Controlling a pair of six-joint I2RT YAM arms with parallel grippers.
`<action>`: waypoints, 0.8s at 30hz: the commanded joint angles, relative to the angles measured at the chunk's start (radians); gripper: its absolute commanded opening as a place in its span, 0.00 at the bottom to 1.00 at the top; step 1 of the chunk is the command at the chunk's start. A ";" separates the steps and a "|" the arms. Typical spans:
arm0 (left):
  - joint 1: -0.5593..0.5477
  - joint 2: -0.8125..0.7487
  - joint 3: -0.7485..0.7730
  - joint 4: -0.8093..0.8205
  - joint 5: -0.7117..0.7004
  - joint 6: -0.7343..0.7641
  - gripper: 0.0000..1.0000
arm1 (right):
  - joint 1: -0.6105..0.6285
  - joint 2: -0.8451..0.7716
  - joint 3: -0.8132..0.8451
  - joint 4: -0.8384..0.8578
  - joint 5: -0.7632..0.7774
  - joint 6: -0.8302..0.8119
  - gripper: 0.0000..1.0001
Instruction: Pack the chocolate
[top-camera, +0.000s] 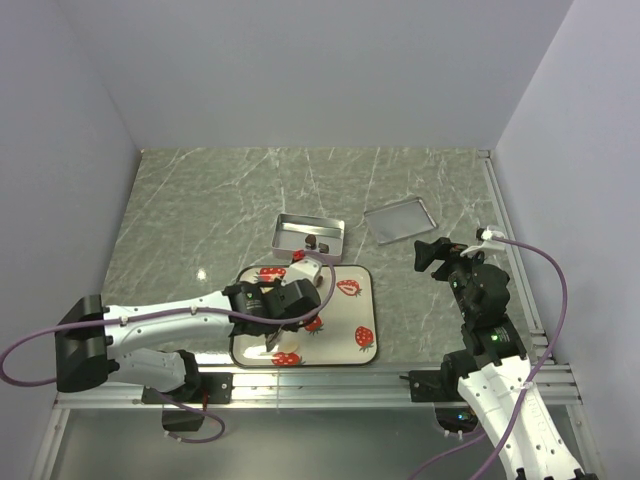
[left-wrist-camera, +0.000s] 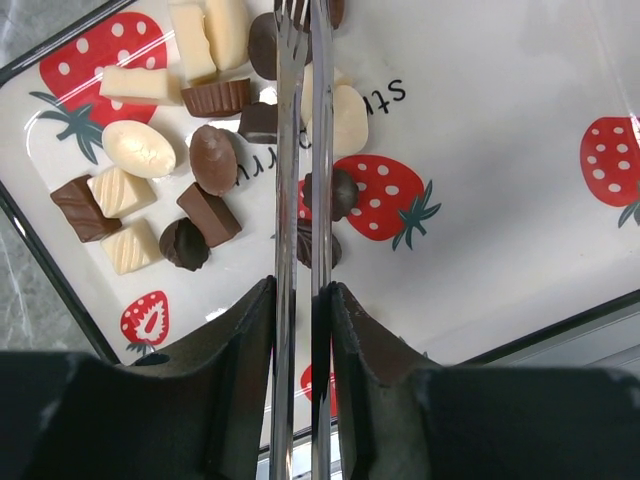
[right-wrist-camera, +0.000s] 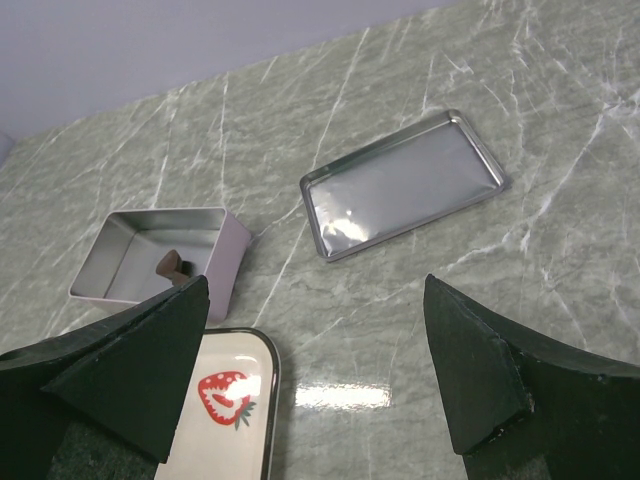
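Green marbled tabletop (top-camera: 200, 200), strawberry-print tray (top-camera: 340, 315), chocolates (left-wrist-camera: 215, 160) clustered on its left part, left gripper (left-wrist-camera: 300, 288) over them, jaws clamped on metal tweezers (left-wrist-camera: 287, 150), right gripper (right-wrist-camera: 316, 285) right of the tray, jaws wide and empty, tin (right-wrist-camera: 225, 265) behind the tray holding two brown pieces (right-wrist-camera: 170, 265)

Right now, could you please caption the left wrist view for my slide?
Left gripper clamps metal tongs above assorted dark, milk and white chocolates on a strawberry-print tray.

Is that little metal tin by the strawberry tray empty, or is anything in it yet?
Not empty: the tin holds at least one brown chocolate on its floor.
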 joint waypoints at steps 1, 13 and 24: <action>-0.008 -0.010 0.055 0.001 -0.010 0.025 0.33 | -0.005 -0.004 0.012 0.038 -0.001 -0.014 0.94; -0.034 0.080 0.149 -0.089 -0.061 0.057 0.38 | -0.005 -0.006 0.011 0.034 -0.001 -0.017 0.94; -0.054 0.168 0.184 -0.131 -0.085 0.075 0.36 | -0.005 -0.006 0.011 0.036 -0.001 -0.015 0.94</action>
